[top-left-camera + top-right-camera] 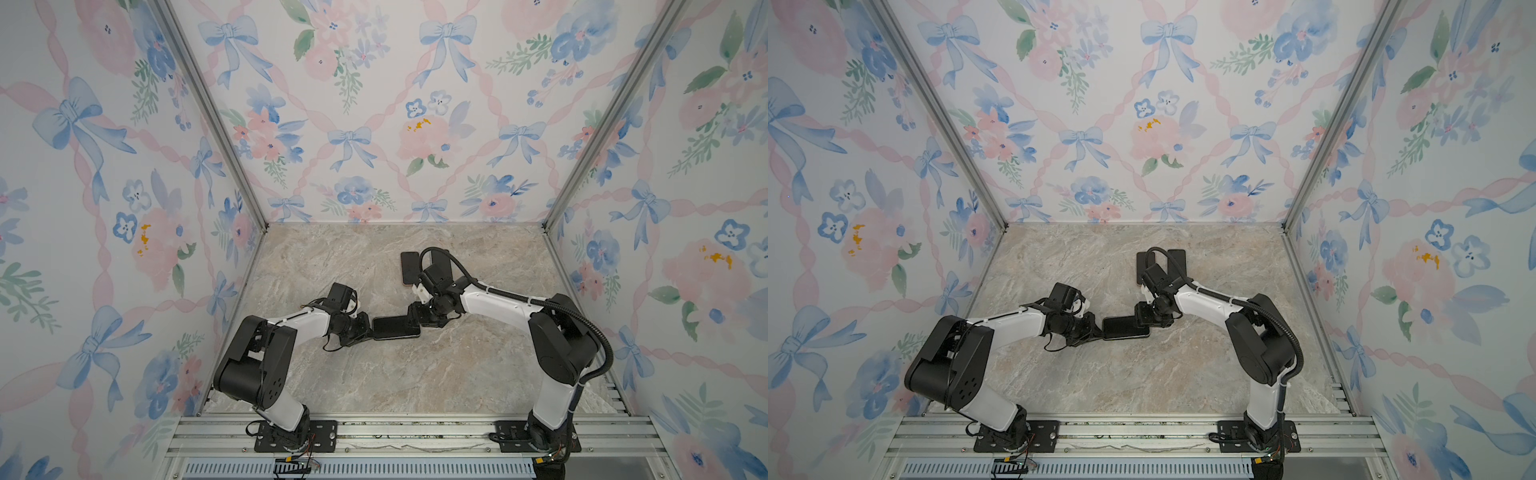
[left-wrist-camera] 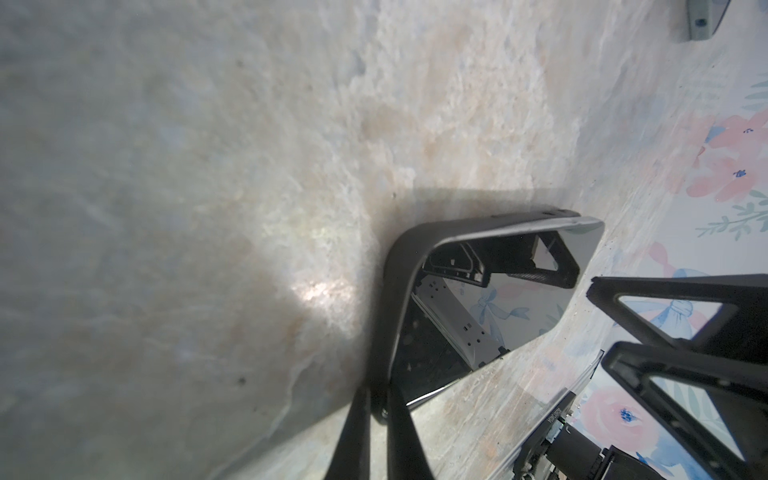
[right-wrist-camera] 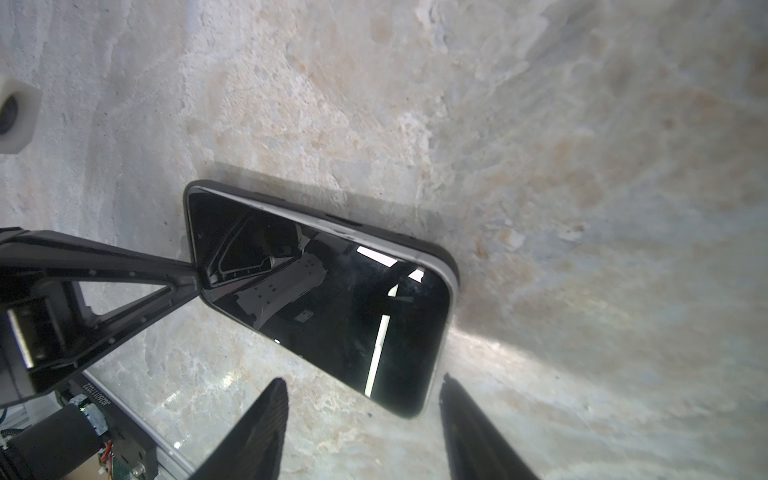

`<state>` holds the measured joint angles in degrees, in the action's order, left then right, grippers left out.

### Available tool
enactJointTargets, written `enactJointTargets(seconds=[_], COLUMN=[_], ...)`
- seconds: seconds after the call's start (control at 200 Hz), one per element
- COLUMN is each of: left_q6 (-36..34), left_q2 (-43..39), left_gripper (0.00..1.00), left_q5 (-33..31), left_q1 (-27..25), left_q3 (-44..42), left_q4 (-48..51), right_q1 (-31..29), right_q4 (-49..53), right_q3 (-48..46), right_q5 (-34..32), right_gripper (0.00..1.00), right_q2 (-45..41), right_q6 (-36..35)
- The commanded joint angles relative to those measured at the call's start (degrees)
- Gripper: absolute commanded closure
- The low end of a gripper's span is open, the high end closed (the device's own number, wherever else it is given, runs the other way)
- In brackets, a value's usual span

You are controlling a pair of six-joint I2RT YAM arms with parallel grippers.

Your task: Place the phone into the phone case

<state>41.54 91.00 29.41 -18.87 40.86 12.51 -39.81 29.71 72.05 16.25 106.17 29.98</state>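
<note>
Both arms share one livery: glossy white link shells between bulky matte-black joint housings. The left arm (image 1: 299,322) trails a thin black wire (image 1: 332,348) at 6 o'clock of its wrist. The right arm (image 1: 494,301) wears a thick ribbed black hose (image 1: 590,328), tied to the white shell (pale ties, barely visible). Each stands on a black base plate (image 1: 320,442) with silver bolts, at 6 o'clock in both top views. The left shoulder housing (image 1: 272,388) shows a ring of small holes. The left gripper (image 2: 376,399) and right gripper (image 3: 364,378) have black tapering fingers. Side-on, these are open triangular frames dotted with small screws.
</note>
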Motion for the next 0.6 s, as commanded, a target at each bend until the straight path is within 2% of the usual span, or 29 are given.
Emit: enactJointTargets(seconds=[0.0,0.145,0.3,0.48,0.595], left_q6=[-0.4,-2.4,-6.5,-6.2,-5.5], left_q2=[0.4,-1.2,-3.2,-3.4,-2.4], left_gripper=[0.90,0.85,0.74,0.72,0.72], left_q5=[-1.2,-1.0,0.6,0.8,0.3], left_q1=[-0.6,-0.4,0.0,1.8,1.9], left_q3=[0.1,0.2,2.9,3.5,4.2], left_q4=[1.5,1.6,2.8,2.7,2.7], right_q1=[0.1,0.9,1.5,2.0,2.1], right_q4=[0.2,-0.1,-7.7,-9.8,-10.3], right_q3=[-1.3,-4.0,-9.9,-11.3,-11.8], right_q5=[0.1,-2.4,-1.0,0.9,1.3], right_gripper=[0.40,0.46,0.51,0.59,0.61], right_q2=[-2.2,-4.7,-9.8,-8.8,-7.6], right_q6=[0.7,-2.4,-8.2,-7.8,-7.0])
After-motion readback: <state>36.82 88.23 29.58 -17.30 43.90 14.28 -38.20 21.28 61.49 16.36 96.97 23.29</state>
